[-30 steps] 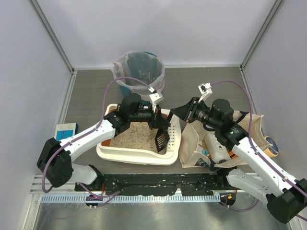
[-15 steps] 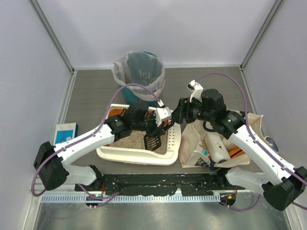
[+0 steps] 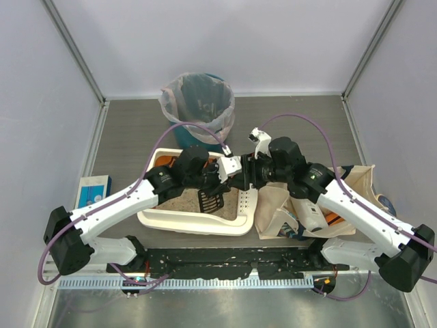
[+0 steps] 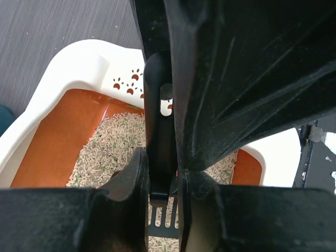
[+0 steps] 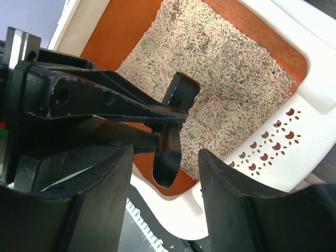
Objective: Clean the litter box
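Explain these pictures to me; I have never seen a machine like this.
Two robot arms are bolted at the near edge of a table. One picture looks down from above; the other two come from cameras on each wrist. On the table sit a litter box filled with litter, a lined bin, a cloth bag and a small blue box. The left tool is shut on a black slotted scoop over the litter. The right tool is open, its fingers either side of the scoop's handle without gripping it.
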Robot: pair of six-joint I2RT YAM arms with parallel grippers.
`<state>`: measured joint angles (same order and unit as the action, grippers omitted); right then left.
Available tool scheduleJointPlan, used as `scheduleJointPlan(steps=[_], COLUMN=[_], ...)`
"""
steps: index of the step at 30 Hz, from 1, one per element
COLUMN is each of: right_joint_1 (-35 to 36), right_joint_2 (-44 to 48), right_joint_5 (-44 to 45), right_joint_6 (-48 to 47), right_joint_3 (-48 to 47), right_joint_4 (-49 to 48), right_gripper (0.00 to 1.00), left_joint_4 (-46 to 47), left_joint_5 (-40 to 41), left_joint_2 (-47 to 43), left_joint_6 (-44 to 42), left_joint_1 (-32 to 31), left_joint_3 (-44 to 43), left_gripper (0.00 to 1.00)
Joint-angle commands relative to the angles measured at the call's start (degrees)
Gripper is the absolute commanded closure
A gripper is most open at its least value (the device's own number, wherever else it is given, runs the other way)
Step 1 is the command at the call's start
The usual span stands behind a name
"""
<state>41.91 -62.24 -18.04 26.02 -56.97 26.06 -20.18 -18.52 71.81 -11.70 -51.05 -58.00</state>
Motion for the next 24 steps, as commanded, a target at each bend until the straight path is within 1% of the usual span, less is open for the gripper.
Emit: scheduleJointPlan(steps=[1,6,7,12,16,17,20,24], right_joint_1=[1.68,1.77,1.77,1.77,1.77,1.77,1.77,1.77], right_joint_2=[-1.22,-0.96,-0.17,3.61,5.9,5.99,4.59,2.04], right_joint_5=[3.1,5.21,7.04,12.5,14.88,14.27,12.08,4.97], right_joint_6=[1.66,2.19,2.19,2.28,3.25,3.33,3.86,4.21], right_joint_3=[0.81,1.77,1.77,3.96,5.64,5.9,6.26,7.49], right_joint_4=[-3.12,-4.88,-5.06,-6.28,-8.22,-8.57,-9.28,-11.82], right_gripper=[0.43,0.43,0.43,0.36,0.36,0.36,0.41,0.44], left_joint_4=[0.23,0.15,0.15,0.06,-0.03,-0.03,0.06,-0.03], left_joint_5=[0.95,0.51,0.51,0.16,0.07,0.15,0.07,0.07], left_joint_2=[-1.59,-1.59,-1.41,-1.15,-1.06,-1.06,-1.41,-1.41], left_joint_6=[-1.57,-1.83,-1.83,-1.92,-1.83,-1.92,-2.01,-2.27], left_joint_1=[-0.28,-0.81,-0.98,-1.25,-1.16,-1.16,-1.25,-1.16], left_joint_3=[-1.24,-0.98,-0.98,-0.98,-0.98,-0.98,-0.98,-0.89], left_gripper=[1.0,1.0,1.0,1.0,1.0,1.0,1.0,1.0])
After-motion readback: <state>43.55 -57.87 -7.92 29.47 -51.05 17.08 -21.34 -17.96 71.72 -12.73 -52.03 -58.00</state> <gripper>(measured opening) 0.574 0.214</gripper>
